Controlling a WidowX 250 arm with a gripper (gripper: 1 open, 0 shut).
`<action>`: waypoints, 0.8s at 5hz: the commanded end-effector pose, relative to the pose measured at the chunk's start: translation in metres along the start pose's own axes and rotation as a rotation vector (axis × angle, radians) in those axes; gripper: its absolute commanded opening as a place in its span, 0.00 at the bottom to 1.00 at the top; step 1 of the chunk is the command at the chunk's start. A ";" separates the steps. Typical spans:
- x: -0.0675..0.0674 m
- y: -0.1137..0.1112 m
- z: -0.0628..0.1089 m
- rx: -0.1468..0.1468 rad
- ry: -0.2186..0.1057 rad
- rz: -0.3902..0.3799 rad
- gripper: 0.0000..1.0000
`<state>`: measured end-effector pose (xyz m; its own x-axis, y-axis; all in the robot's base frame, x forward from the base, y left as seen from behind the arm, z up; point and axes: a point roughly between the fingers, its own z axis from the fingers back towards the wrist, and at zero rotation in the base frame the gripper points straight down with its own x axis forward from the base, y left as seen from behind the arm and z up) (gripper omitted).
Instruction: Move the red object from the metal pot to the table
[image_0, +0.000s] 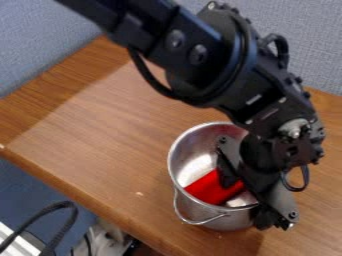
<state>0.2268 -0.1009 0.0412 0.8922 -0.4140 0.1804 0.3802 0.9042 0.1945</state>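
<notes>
End effector (249, 190), jaws wide open & gripping nothing, hangs steeply nose-down astride the rim of the metal pot (191, 160) on the desk (94, 110), w/ the red object (207, 185) lying on the pot floor directly beneath/just left of it, long axis approx. lower-left to upper-right.

red object (207, 185): bright red, glossy | metal pot (187, 158): shiny silver steel | table (94, 115): brown w/ wood grain | claw (254, 195): black | wall bg: blue-grey
</notes>
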 end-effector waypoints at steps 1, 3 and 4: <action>-0.002 0.009 -0.010 0.015 0.024 0.015 1.00; -0.002 0.011 -0.018 0.009 0.035 0.022 1.00; -0.002 0.012 -0.022 0.005 0.042 0.028 0.00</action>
<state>0.2346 -0.0959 0.0234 0.8970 -0.4127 0.1584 0.3830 0.9044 0.1880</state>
